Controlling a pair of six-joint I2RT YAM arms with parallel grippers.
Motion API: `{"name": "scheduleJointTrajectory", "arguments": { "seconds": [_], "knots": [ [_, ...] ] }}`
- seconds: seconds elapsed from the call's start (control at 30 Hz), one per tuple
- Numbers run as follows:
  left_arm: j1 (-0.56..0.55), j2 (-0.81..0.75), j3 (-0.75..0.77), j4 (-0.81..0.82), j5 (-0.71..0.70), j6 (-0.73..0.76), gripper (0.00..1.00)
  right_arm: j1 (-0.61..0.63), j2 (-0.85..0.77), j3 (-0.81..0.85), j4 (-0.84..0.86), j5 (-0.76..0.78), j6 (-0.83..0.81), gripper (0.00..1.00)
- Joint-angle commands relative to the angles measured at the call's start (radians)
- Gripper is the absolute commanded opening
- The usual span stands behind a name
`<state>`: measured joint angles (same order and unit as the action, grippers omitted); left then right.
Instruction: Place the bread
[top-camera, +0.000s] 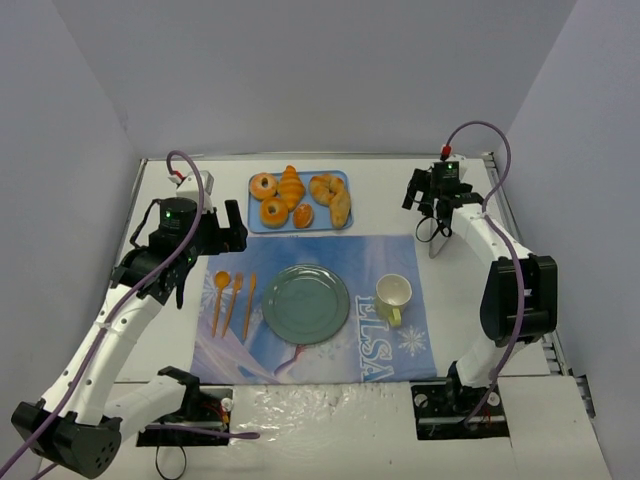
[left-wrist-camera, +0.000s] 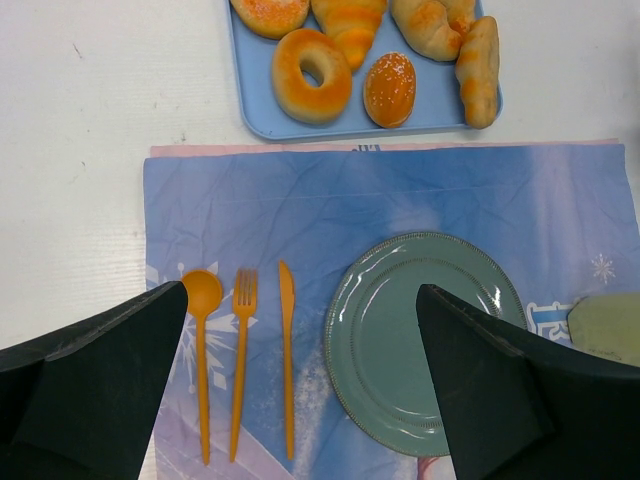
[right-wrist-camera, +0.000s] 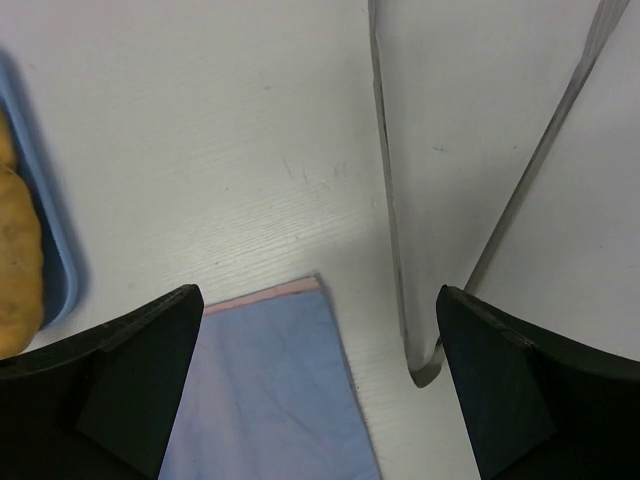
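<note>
Two pincers are standing wide open, each gripping nothing: the left pincer (left-wrist-camera: 302, 290) is hanging over the left part of the placemat (left-wrist-camera: 250, 200), its dark fingers (left-wrist-camera: 100, 390) framing the cutlery and the plate in the wrist view, while the right pincer (right-wrist-camera: 320, 290) is hanging over the mat's far right corner and the bare table beside it. One blue printed placemat with snowflakes is lying flat on the white table (left-wrist-camera: 80, 150), carrying an orange spoon (left-wrist-camera: 203, 300), fork (left-wrist-camera: 243, 340) and knife (left-wrist-camera: 287, 340) side by side, a grey-green plate (left-wrist-camera: 420, 340) in the middle holding nothing, and a pale yellow cup (top-camera: 393, 293) just to the plate's right. Three plain grey-lilac walls (top-camera: 320, 70) are enclosing the table on the left, far and right sides. One light blue tray (left-wrist-camera: 245, 80) is sitting just beyond the mat's far edge, and all the bread is lying on it, well apart from both pincers. Bread, six pieces, golden-brown: a ring doughnut (left-wrist-camera: 295, 95) with an open hole, a second ring (left-wrist-camera: 270, 10) partly cropped at the frame's top, a ridged croissant (left-wrist-camera: 350, 20), a small round sugared bun (left-wrist-camera: 389, 88), a plump roll (left-wrist-camera: 430, 20) and a long twisted roll (left-wrist-camera: 478, 70) lying along the tray's right rim.
</note>
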<state>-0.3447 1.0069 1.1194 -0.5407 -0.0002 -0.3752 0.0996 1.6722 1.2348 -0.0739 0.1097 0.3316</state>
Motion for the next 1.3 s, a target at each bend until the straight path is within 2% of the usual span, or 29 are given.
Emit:
{"name": "scheduleJointTrajectory", "arguments": {
  "seconds": [0.0, 0.8, 1.27],
  "knots": [
    [0.005, -0.007, 0.02, 0.053, 0.0, 0.006, 0.97, -0.059, 0.028, 0.057, 0.023, 0.031, -0.011, 1.0],
    [0.004, 0.009, 0.017, 0.054, 0.0, 0.004, 0.97, -0.152, 0.216, 0.049, 0.037, 0.035, 0.0, 1.0],
    [0.005, 0.013, 0.017, 0.056, 0.0, 0.003, 0.97, -0.159, 0.308, 0.072, 0.055, 0.002, 0.017, 1.0]
  ]
}}
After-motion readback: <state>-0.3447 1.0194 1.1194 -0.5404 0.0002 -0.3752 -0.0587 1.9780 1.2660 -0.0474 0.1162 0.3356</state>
